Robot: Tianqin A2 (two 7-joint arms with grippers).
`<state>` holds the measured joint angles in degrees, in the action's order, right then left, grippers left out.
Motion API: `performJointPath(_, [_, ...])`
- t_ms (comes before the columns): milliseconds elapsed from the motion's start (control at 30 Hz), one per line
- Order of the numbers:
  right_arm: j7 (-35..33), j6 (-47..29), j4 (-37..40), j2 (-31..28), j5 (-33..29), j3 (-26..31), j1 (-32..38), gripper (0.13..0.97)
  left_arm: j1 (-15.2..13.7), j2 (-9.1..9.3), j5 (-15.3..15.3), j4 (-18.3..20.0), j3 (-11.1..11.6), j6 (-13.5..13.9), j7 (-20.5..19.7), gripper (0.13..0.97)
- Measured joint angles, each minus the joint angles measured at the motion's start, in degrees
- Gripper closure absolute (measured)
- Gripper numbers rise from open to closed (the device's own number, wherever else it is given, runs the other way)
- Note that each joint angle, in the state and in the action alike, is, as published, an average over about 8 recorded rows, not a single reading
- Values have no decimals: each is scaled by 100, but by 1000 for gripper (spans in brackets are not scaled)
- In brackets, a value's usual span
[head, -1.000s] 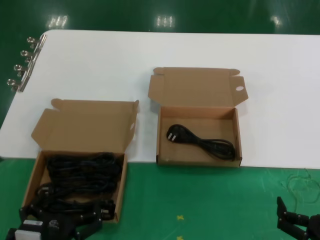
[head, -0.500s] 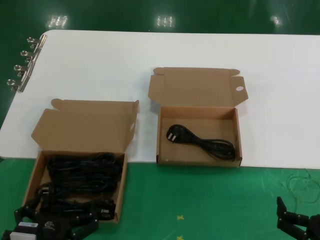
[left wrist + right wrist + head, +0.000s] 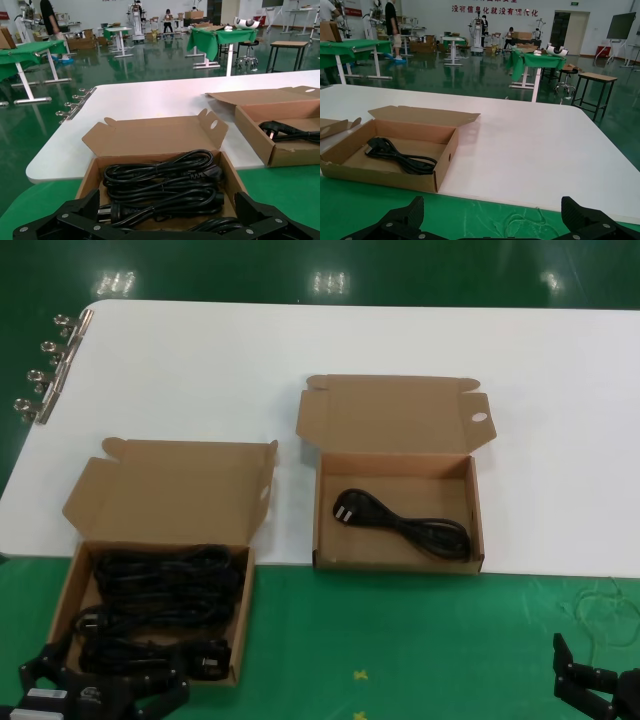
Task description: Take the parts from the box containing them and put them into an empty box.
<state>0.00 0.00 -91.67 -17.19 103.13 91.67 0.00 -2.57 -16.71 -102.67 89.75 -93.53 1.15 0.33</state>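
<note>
Several black power cords [image 3: 160,590] lie bundled in the near-left cardboard box [image 3: 62,600], whose lid flap has a hole. My left gripper [image 3: 105,688] hangs open just in front of that box's near edge, holding nothing; in the left wrist view its gripper [image 3: 168,205] frames the cords [image 3: 160,182]. The second box [image 3: 400,558], with an oval hole [image 3: 479,417] in its lid tab, holds one cord [image 3: 400,525]. My right gripper [image 3: 600,688] waits open at the bottom right over the green mat, and the right wrist view shows that gripper [image 3: 492,207] empty, well apart from the box [image 3: 385,175].
Both boxes straddle the front edge of a white table [image 3: 300,340], with a green mat [image 3: 400,640] in front of it. Metal binder clips [image 3: 45,370] line the table's left edge. A thin loose thread [image 3: 605,610] lies on the mat near my right gripper.
My left gripper has drawn back slightly from the cords in the left box, showing less of itself in the head view. The right gripper and both boxes are unchanged.
</note>
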Motion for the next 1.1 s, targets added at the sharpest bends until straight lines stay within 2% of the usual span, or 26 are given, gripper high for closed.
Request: performJointPath(1100, [0, 0, 0, 0, 0, 0, 0, 129, 215, -40, -38, 161, 155, -96, -27, 132])
